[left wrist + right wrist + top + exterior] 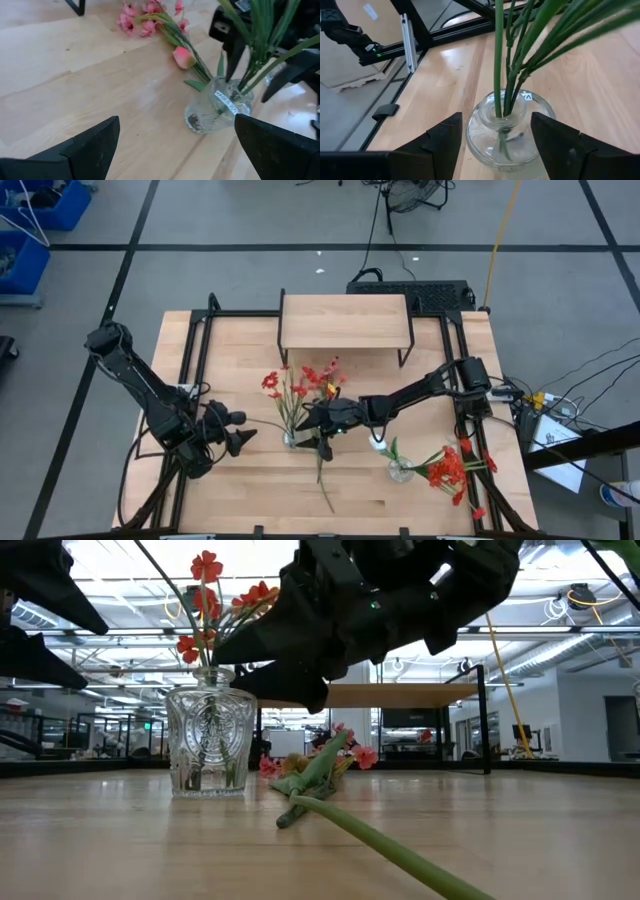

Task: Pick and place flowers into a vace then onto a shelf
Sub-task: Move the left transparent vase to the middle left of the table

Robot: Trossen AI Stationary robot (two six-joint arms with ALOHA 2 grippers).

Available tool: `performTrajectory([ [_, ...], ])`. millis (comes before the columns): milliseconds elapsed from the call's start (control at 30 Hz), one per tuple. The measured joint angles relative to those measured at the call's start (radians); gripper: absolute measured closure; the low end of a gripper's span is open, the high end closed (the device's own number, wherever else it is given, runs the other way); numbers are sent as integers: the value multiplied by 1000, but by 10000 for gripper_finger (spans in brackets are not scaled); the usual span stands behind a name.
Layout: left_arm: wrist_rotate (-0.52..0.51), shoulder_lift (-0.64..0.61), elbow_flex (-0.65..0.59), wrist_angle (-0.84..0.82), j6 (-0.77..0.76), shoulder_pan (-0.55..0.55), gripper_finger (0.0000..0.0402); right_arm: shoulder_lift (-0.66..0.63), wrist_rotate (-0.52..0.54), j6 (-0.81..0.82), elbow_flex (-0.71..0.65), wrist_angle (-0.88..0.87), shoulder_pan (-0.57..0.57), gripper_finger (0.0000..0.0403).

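A loose stem [380, 840] lies beside the vase [207, 740] holding the flowers [300, 385]. Right gripper [496, 145], jaws wide, straddles the vase; next: close, lift to shelf [345, 320]. Left gripper [175, 145] open nearby.

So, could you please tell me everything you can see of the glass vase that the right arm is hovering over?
The vase is a small, round, clear cut-glass jar with a narrow neck and a patterned body. It stands upright on the table, left of centre, in front of the shelf. Several green stems with red flowers stand in it. The right end effector is open, its fingers on either side of the vase, apparently not touching. A white label shows on it.
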Motion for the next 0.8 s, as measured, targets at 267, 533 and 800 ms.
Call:
performTrajectory([
  [267,8,0,0,8,-5,0,2,1,35,-32,7,-7,0,181],
  [533,67,0,0,28,3,-30,2,29,79,-72,14,23,-7,192],
  [800,67,0,0,42,-4,-32,2,183,36,-40,166,35,16,193],
])
